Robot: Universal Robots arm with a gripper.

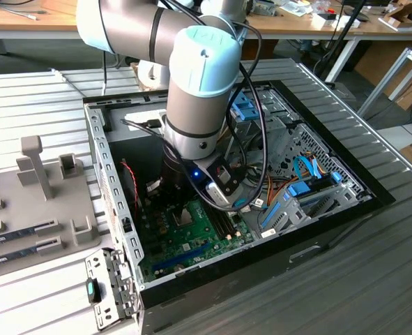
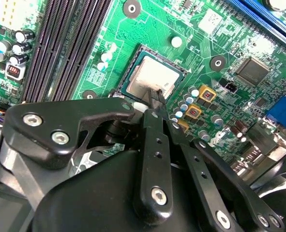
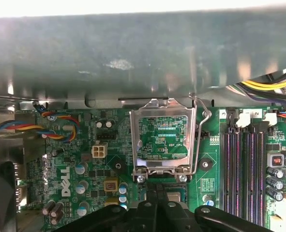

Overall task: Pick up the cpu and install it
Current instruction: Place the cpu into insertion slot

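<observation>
The cpu (image 2: 155, 77) is a flat square chip with a silver-grey top and green edge. It lies in the black socket frame (image 2: 181, 72) on the green motherboard (image 2: 201, 43). My gripper (image 2: 156, 99) has its thin black fingers closed together on the chip's near edge. In the first wrist view my gripper (image 3: 157, 193) sits just below the socket's raised metal load plate (image 3: 162, 108), with part of the cpu (image 3: 174, 197) beside the fingers. In the exterior view the arm reaches down into the open computer case (image 1: 104, 160), and the cpu (image 1: 183, 215) shows under the wrist.
Black memory slots (image 2: 65, 43) run beside the socket. Capacitors (image 2: 191, 96) stand close to the fingers. The socket lever (image 3: 203, 140) is swung out. Loose cables (image 1: 261, 139) and blue drive brackets (image 1: 300, 192) fill the case's far side. A grey parts tray (image 1: 38, 202) lies at the exterior view's left.
</observation>
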